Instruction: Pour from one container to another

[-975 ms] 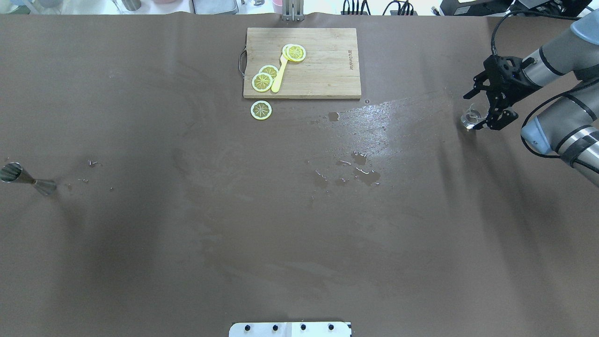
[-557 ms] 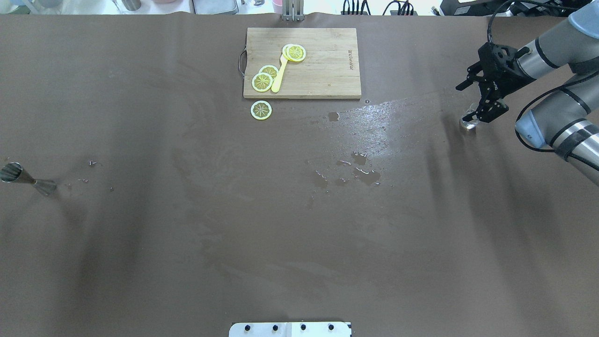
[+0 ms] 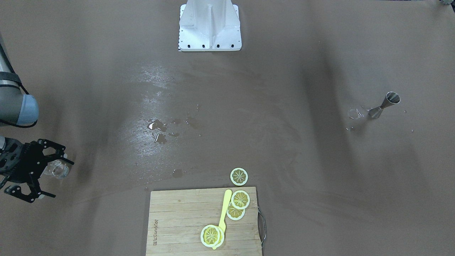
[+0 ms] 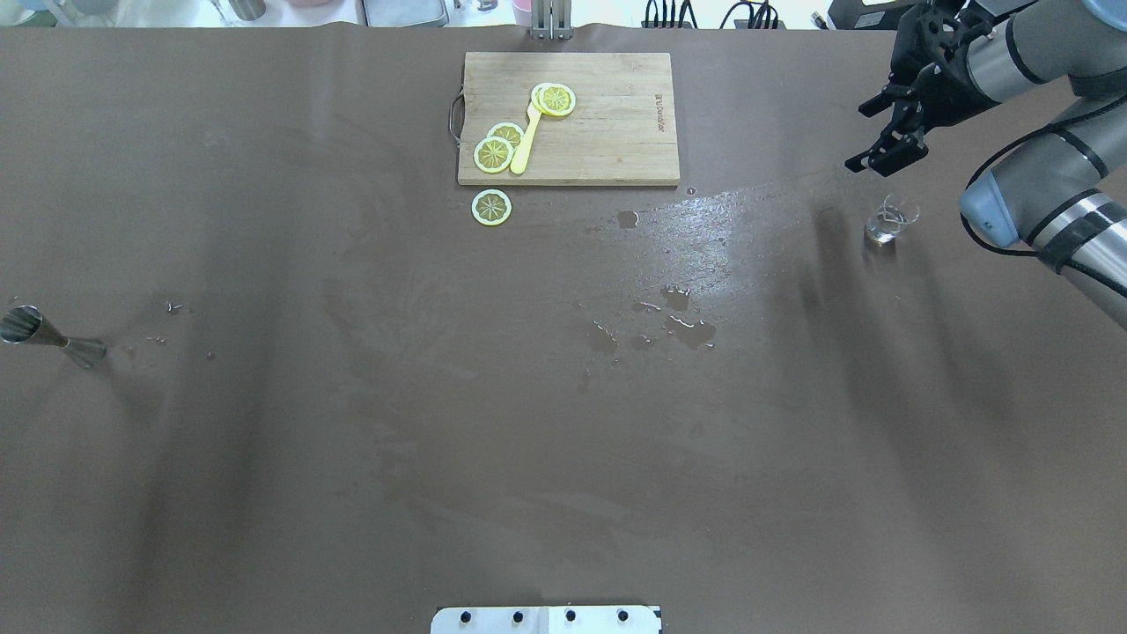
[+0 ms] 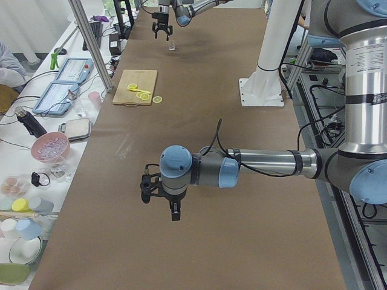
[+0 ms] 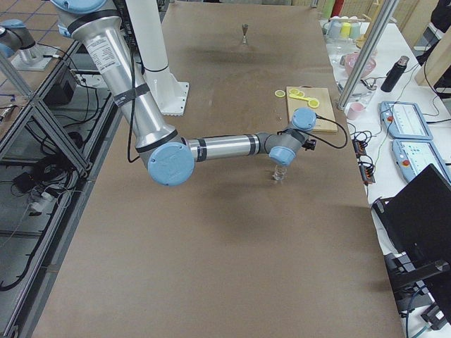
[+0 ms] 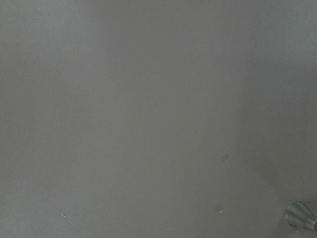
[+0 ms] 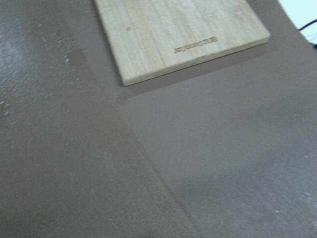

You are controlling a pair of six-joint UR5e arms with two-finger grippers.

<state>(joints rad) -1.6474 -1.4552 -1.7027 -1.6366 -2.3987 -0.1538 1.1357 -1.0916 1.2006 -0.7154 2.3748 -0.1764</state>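
Right gripper [image 4: 883, 134]: jaws wide apart, empty, above small glass [image 4: 887, 220], not touching. Glass upright on table [image 4: 352, 458]. Left gripper [image 5: 160, 204]: jaws wide apart.

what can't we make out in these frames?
- Glass fill level: too small and clear in every view.
- Jigger inside: too small overhead; cut off by the left wrist view's edge.
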